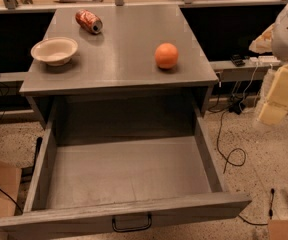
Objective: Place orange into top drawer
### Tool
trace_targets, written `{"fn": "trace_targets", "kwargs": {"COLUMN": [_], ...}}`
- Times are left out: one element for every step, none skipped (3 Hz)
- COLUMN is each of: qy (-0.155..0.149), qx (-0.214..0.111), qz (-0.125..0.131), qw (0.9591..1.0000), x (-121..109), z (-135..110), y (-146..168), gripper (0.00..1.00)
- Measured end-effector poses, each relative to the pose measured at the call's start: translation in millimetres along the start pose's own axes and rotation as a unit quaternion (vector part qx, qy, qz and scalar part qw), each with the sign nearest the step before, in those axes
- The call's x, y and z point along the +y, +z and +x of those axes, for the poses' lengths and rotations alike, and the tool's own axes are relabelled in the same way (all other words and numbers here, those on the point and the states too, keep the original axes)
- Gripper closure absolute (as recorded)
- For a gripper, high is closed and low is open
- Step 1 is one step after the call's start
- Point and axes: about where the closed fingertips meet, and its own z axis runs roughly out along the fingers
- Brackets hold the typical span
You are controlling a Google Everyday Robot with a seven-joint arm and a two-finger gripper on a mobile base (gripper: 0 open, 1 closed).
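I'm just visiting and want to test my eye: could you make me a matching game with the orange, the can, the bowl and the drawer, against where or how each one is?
Things:
1. orange
2. soda can
3. bowl
4. top drawer

Places or states:
A. pulled open
B. lying on its side, back left of the cabinet top
C. upright, near the left edge
D. standing alone on the right half

Pairs: 1-D, 2-B, 3-C, 4-A.

The end effector hangs to the right of the cabinet, touching none of them.
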Motion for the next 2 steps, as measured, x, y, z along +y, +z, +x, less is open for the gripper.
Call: {"fn": "trace_targets", "kwargs": {"qy": [0.000, -0.027], "qx": [0.000, -0.013], "qz": [0.000, 0.026], "qw": [1.0000, 0.9992], "x": [0.0, -16.5], "z": [-0.1, -26.0], "y": [0.0, 11.3], "gripper": [0.00, 0.00]}}
